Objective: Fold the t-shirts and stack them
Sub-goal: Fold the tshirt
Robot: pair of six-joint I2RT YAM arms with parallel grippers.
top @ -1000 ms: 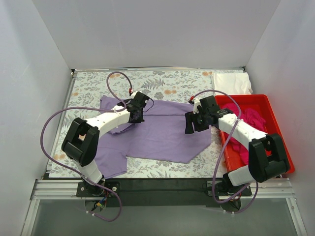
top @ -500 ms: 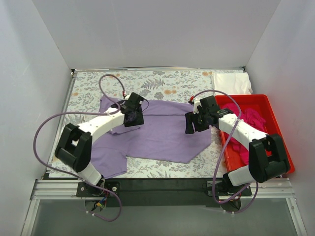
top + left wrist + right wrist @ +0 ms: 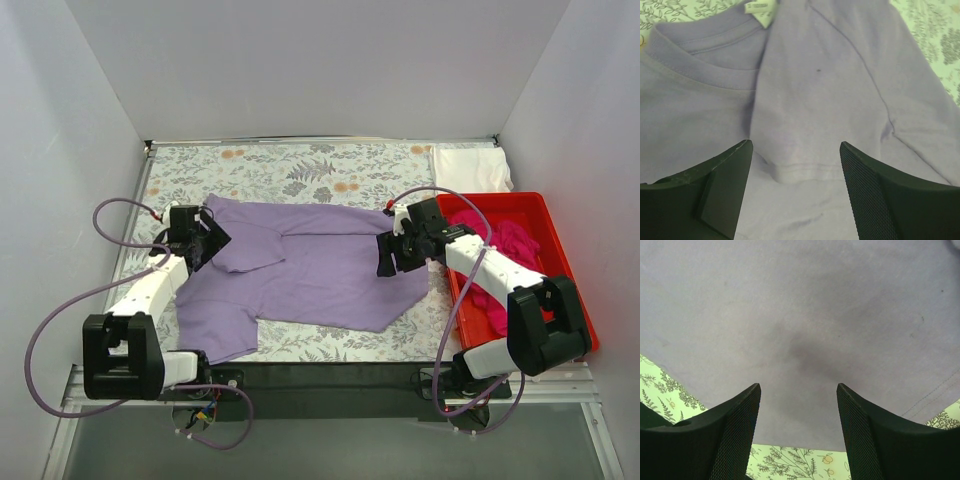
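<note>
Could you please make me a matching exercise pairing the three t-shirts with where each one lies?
Things:
1. lavender t-shirt
2. magenta t-shirt
3. white t-shirt

Places:
A. in the red bin
B. beyond the bin, at the far right corner
C. spread on the tablecloth

Pairs: 1-C, 2-A, 3-B.

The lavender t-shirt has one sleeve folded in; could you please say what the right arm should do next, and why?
Probably lower the open right gripper and pinch the lavender t-shirt near its edge: it hovers over flat fabric there, while the sleeve by the left gripper lies folded inward.
</note>
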